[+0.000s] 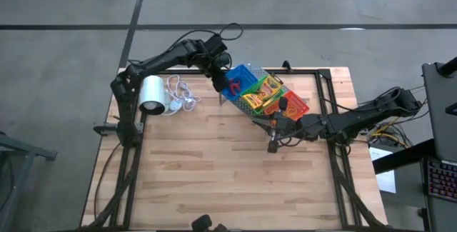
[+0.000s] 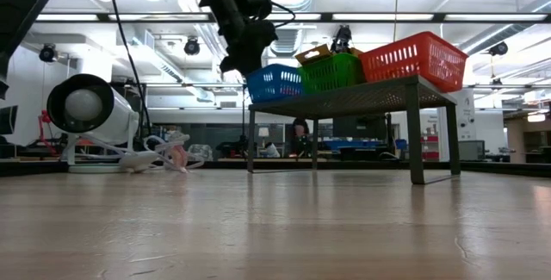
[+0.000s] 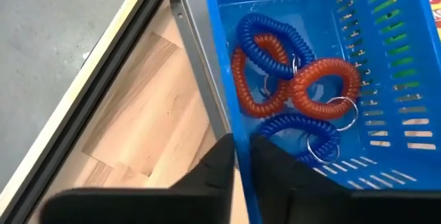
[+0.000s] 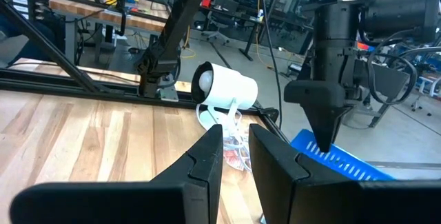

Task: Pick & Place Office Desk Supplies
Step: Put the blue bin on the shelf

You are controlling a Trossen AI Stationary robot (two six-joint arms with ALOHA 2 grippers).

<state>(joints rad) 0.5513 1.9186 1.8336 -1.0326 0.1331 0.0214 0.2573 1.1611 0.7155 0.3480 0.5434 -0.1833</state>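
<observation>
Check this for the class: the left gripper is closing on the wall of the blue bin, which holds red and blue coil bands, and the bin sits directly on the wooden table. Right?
One thing is wrong: the blue bin sits on the grey perforated rack, not directly on the wooden table, as the low view shows. The left gripper and the red and blue coil bands are as stated.

No text, label or number is legible — none on anything.

The pale wooden plank table looks smooth and somewhat glossy. The blue slotted plastic bin is glossy; the red and blue coiled plastic ring bands shine.
</observation>
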